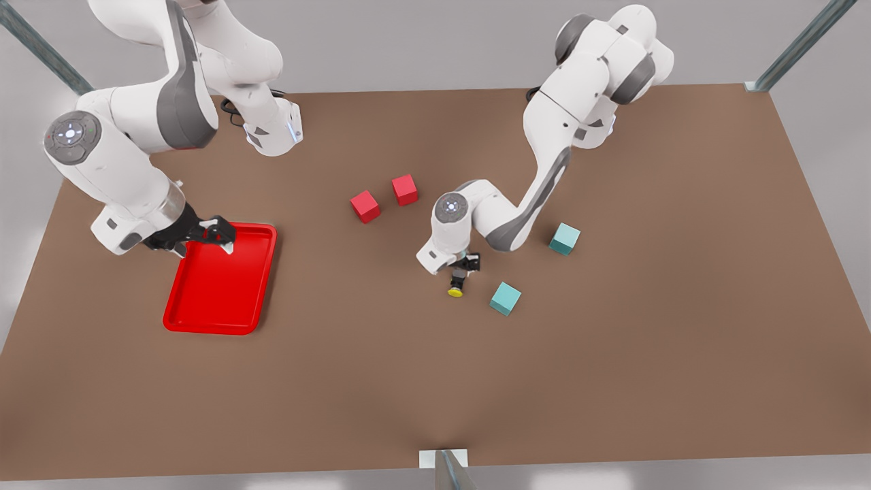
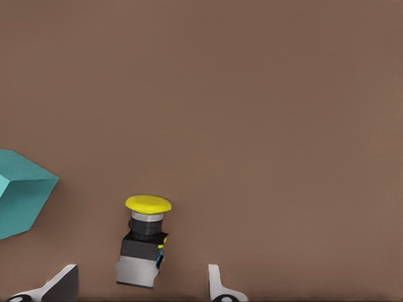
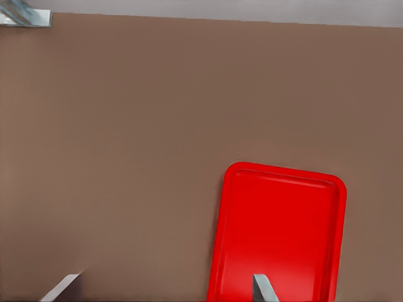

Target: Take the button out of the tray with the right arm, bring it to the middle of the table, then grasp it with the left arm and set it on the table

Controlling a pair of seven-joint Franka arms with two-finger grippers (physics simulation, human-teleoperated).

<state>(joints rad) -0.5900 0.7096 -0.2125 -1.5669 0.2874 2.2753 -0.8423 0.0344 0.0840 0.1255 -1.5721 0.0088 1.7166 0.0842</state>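
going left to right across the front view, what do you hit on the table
right claw over the tray's far edge → tray → first red cube → second red cube → button below the left claw → near teal cube → far teal cube

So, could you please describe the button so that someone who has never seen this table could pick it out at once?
On the brown table, look near the middle, between the two red cubes and the two teal cubes. There, between the open fingers of the left gripper, is the button. Unlike the plain cubes, it is smaller, with a round yellow cap on a dark boxy body.
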